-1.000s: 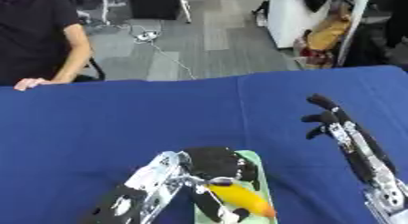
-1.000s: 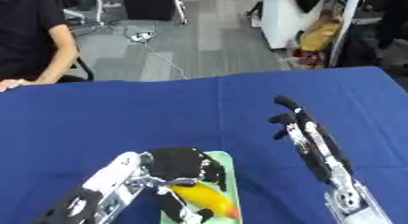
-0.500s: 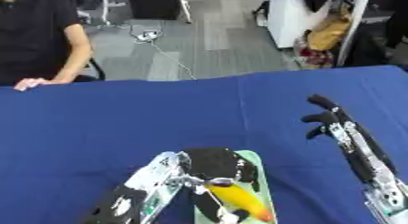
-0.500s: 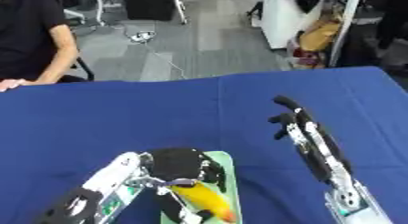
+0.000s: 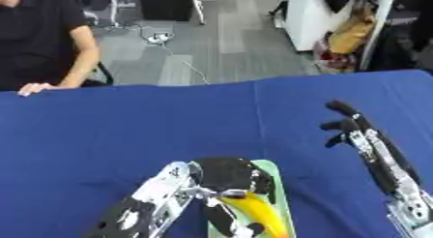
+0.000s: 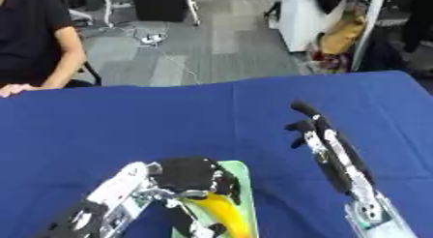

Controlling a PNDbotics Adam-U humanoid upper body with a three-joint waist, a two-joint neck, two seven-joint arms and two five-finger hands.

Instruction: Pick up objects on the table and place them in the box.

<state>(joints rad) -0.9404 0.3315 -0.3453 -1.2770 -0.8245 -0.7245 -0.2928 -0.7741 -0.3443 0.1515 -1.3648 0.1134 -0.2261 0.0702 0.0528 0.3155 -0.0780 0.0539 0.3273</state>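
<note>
A yellow banana-shaped object [image 5: 259,216] lies in the pale green box [image 5: 277,192] at the bottom centre of the blue table. My left hand [image 5: 222,176] is over the box, its fingers curled down around the yellow object. My right hand [image 5: 355,130] stands open to the right of the box, fingers partly bent and tips pointing left, holding nothing.
The blue cloth-covered table [image 5: 127,130] fills the view. A person sits at the far left edge with a hand [image 5: 34,88] resting on the cloth. Behind the table are a grey floor, chairs and cables.
</note>
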